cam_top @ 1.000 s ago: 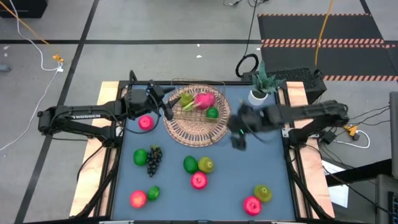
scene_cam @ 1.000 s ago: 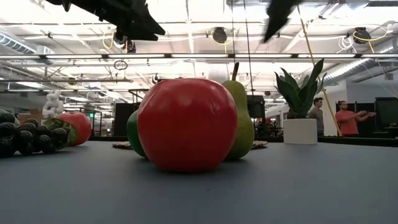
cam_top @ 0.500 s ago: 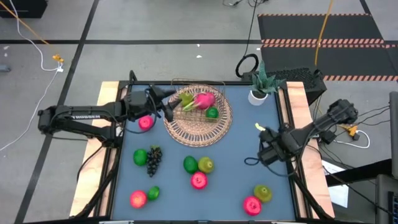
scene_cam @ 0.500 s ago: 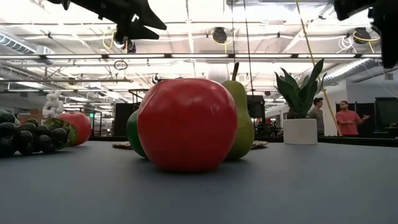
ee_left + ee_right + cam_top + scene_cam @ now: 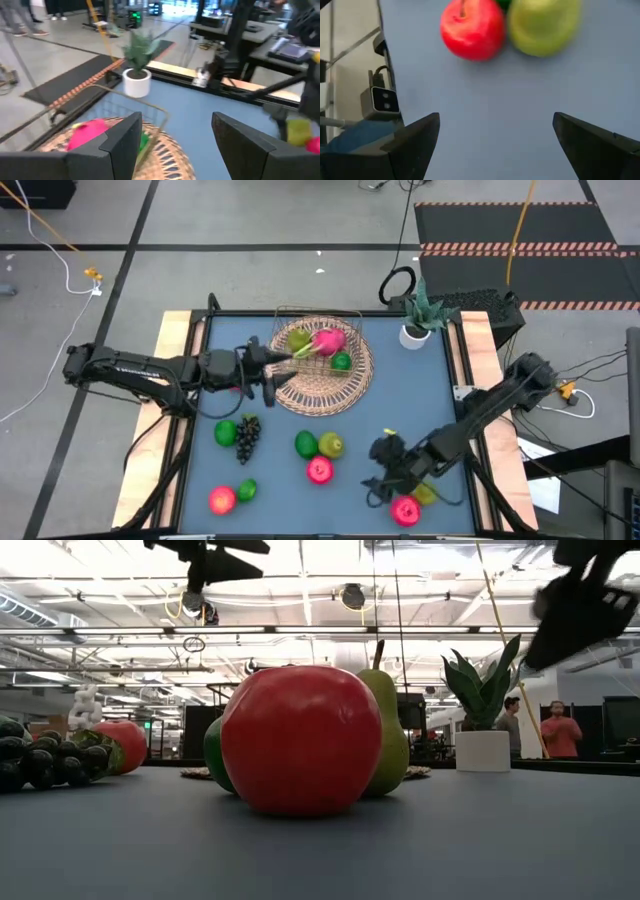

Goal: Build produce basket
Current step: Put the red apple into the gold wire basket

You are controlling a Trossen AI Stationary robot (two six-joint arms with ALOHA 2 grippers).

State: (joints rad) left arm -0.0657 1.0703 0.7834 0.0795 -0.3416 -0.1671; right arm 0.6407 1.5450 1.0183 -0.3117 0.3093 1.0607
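Three pieces, it seems, sit in the basket point(image 5: 318, 385); nine wait lower frame. Right gripper point(image 5: 385, 470) spread, left gripper point(image 5: 268, 370) spread, both empty.

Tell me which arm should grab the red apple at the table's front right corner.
Right. Its open claw hangs just beside that red apple and the yellow-green pear in the high view. The left claw, also open, sits far off at the basket rim.

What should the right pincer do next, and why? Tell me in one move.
Probably lower the right pincer, empty with its fingers spread, onto the red apple beside the yellow-green pear. Both lie loose near the table's front right, outside the basket.
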